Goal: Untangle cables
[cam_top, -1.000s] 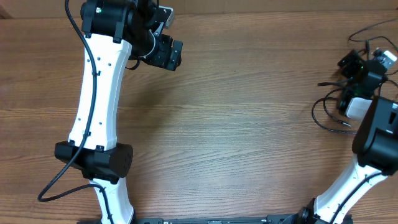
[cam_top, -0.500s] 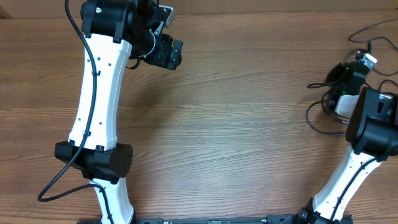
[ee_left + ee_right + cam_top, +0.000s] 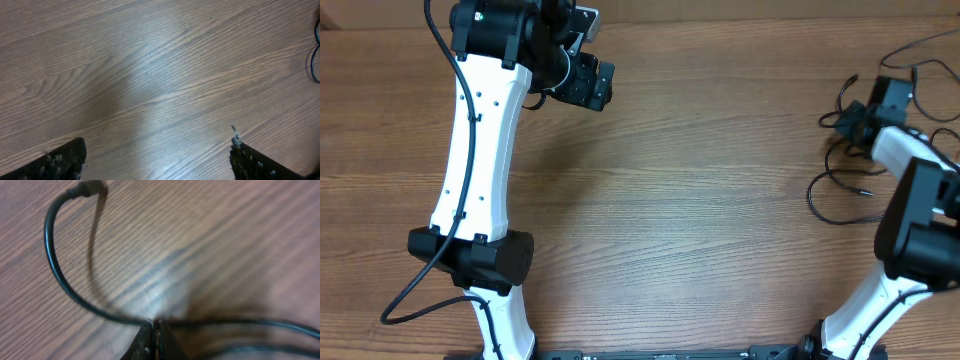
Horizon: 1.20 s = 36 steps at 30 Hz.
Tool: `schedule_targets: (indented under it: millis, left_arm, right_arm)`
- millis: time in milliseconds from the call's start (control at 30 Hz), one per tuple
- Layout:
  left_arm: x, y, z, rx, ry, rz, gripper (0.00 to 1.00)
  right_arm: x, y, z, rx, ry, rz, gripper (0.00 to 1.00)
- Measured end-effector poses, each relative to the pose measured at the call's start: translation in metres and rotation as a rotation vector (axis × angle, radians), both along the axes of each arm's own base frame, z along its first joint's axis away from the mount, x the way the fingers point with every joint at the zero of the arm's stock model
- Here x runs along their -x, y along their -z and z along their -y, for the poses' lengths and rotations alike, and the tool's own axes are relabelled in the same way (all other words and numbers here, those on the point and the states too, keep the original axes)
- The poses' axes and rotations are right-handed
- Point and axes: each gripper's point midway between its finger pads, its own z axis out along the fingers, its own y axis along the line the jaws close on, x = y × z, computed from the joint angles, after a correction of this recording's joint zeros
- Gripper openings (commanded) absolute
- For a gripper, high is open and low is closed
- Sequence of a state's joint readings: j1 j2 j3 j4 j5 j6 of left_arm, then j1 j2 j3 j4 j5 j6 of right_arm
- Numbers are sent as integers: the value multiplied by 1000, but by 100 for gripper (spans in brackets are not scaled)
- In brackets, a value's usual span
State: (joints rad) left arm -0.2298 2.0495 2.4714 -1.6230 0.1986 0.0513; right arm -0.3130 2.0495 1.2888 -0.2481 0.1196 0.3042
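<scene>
Setting: wooden table [image 3: 720, 200], two white arms, seen from overhead and from both wrists.
Left arm: reaches up the left side of the overhead frame, with the left gripper [image 3: 598, 88] at upper left, well apart from any wire.
Left gripper state: fingers [image 3: 60, 162] spread wide at the bottom corners of the wrist view, only bare wood between them.
Cables [image 3: 812, 200]: thin black strands in loose loops at the right edge of the overhead frame, upper right to mid right. One sliver shows at the right edge of the left wrist view.
Right gripper [image 3: 850, 120]: upper right of the overhead frame, among the strands.
Right gripper state: fingertips pinched together on a black cable [image 3: 250, 322] at lower centre of its wrist view.
Held strand: arcs from the pinch up to a plug tip [image 3: 90, 187] at upper left; its other run leaves to the right.
</scene>
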Motion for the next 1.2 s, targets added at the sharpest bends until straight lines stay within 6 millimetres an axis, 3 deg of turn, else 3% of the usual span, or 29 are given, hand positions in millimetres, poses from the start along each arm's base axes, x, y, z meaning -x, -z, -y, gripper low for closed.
schedule_targets:
  millis: [133, 267, 433, 533, 567, 600, 633, 667, 733, 767, 800, 967, 1067, 1200]
  left_arm:
    - [0, 0, 0, 0, 0, 0, 91]
    - [0, 0, 0, 0, 0, 0, 91]
    - [0, 0, 0, 0, 0, 0, 91]
    - [0, 0, 0, 0, 0, 0, 92]
    - [0, 0, 0, 0, 0, 0, 92]
    - [0, 0, 0, 0, 0, 0, 92]
    - [0, 0, 0, 0, 0, 0, 92]
    - [0, 0, 0, 0, 0, 0, 93]
    - [0, 0, 0, 0, 0, 1, 93]
    - [-1, 0, 0, 0, 0, 3, 93]
    - [-2, -1, 0, 1, 0, 8, 93]
    - [-8, -3, 2, 8, 0, 35, 94]
    - [-10, -4, 2, 10, 0, 43, 93]
    - [-11, -2, 3, 9, 0, 41, 92]
  right_arm:
    - [25, -29, 1, -58, 28, -81, 4]
    - [53, -45, -11, -114, 29, -160, 4]
    - [80, -35, -23, -170, 32, -276, 4]
    - [84, -34, -26, -182, 34, -293, 4]
    - [84, -34, -26, -184, 33, -292, 8]
    - [83, -34, -26, -184, 34, -287, 36]
    - [80, -35, -26, -189, 39, -271, 56]
    - [75, -37, -26, -187, 29, -252, 58]
    - [61, -42, -25, -184, 12, -191, 56]
    - [50, -46, -24, -184, 2, -144, 47]
    - [38, -51, -23, -179, -12, -91, 31]
    - [-11, -86, -14, -134, -53, 152, 30]
    - [-29, -98, -9, -106, -67, 241, 30]
    - [-33, -74, -6, -108, -56, 210, 29]
